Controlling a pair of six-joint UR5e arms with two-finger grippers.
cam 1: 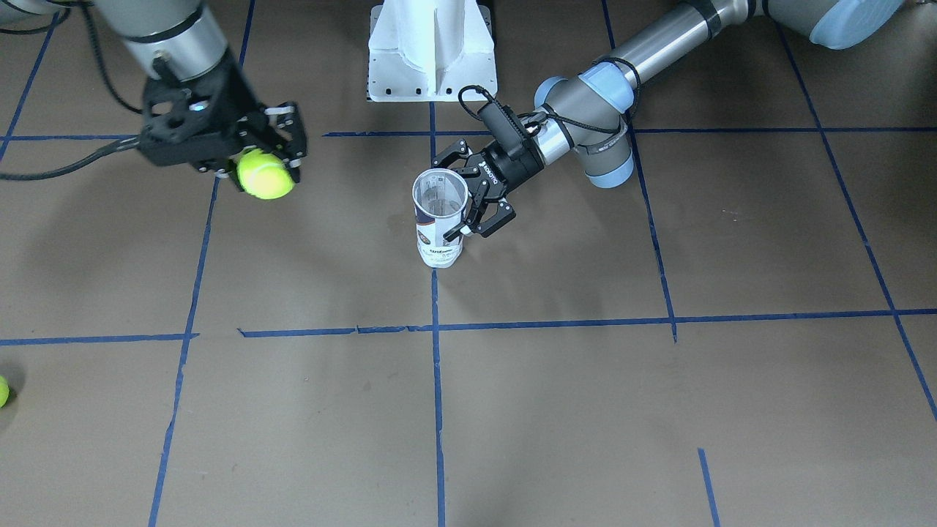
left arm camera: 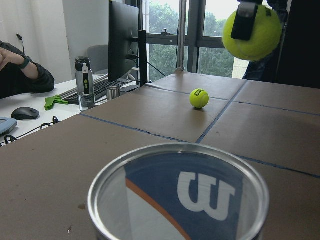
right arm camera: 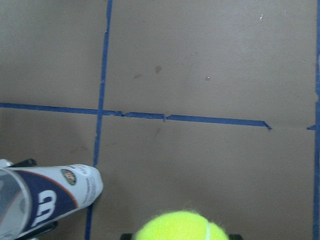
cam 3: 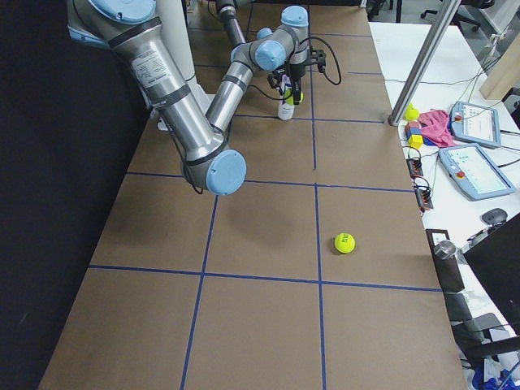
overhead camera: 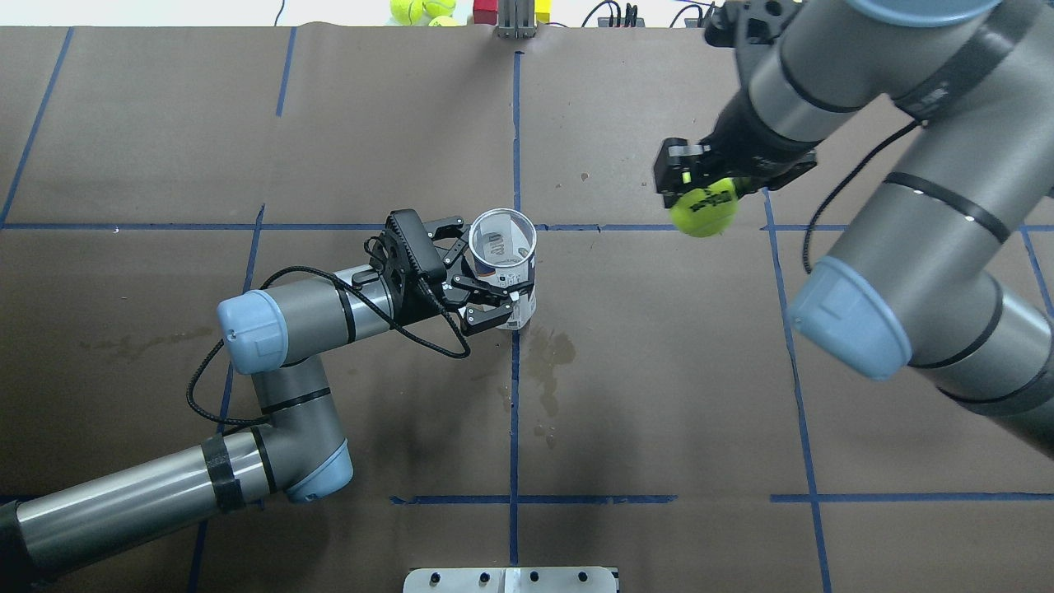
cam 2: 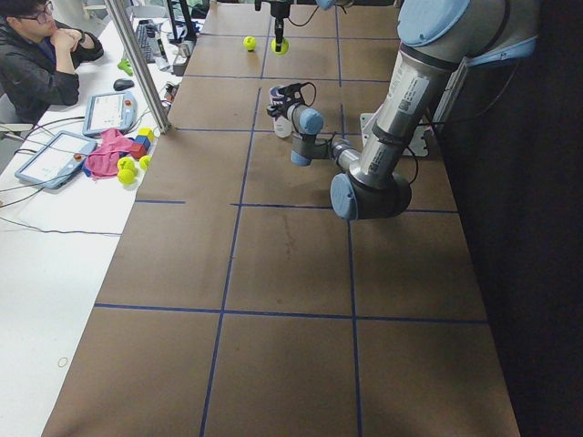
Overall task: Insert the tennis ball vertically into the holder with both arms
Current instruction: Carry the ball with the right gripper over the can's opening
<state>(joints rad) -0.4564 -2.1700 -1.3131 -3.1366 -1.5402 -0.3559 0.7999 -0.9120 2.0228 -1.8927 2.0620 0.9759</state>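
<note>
A: Which step are we looking at?

B: The carry, I'd say. The right gripper (overhead camera: 696,188) is clamping the ball (cam 1: 265,174) between its fingers and holding it up off the table (cam 1: 659,410). The left gripper (cam 1: 448,199) is bracing the holder (cam 1: 438,249) upright, with its jaws spread wide around the tube and, as far as I can tell, pressing on its sides.

A: And where is the ball sitting relative to that left claw?

B: Well apart from it, off to the robot's right and higher than the open mouth. The tube is looking empty.

A: So what is the next move asking for?

B: Probably bringing the ball sideways until it is hanging right over the rim, then lowering it and letting go. The mouth is looking barely wider than the ball, so centring is mattering most.
</note>
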